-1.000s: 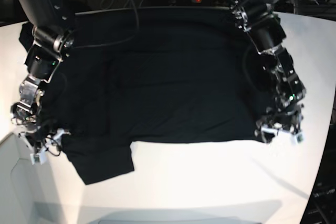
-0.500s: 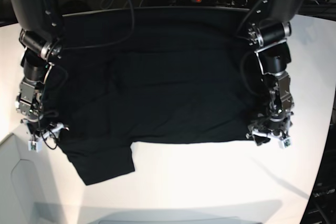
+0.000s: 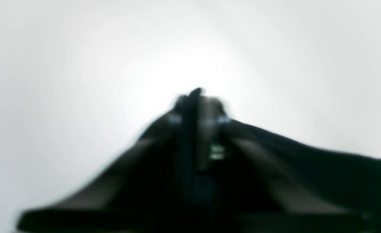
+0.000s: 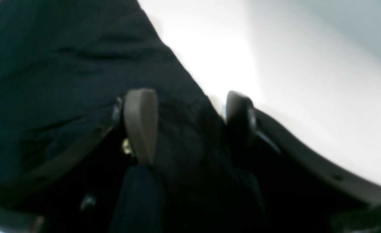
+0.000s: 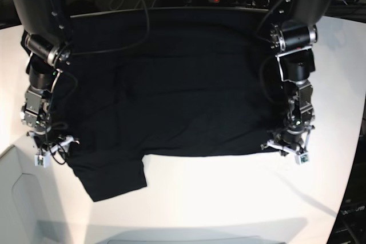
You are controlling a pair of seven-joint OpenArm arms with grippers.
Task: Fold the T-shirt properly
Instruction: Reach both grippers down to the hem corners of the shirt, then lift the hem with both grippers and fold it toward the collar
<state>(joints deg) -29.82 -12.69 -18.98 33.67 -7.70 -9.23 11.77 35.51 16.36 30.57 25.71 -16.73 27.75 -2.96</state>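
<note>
1. The T-shirt (image 5: 183,84) lies spread across the white counter (image 5: 229,198). It is mostly flat, with one sleeve (image 5: 111,178) jutting toward the near edge. Such a flat spread gives both arms a clear edge to work from before any fold.

2. The left gripper (image 5: 289,148) sits at the near corner of the cloth, on the right of the base view. Its jaws are closed. The left wrist view is badly blurred, but a dark strip appears to be pinched between the fingers (image 3: 206,106), so it probably has the T-shirt's edge. A corner grip lets the arm lift and carry that side without bunching the middle.

3. The right gripper (image 4: 190,123) stands at the opposite edge, near the sleeve. Its jaws are wide apart, one pale finger (image 4: 140,124) resting over the fabric and the other at the cloth's border beside bare counter. The edge lies between them, not yet pinched: a straddling pose ready for closing.

4. The two grippers are well apart, at matching positions on either side of the T-shirt. Symmetric holds should keep the fold line straight.

5. Judged stage: early, since no fold is visible yet; the right side needs to close first.
</note>
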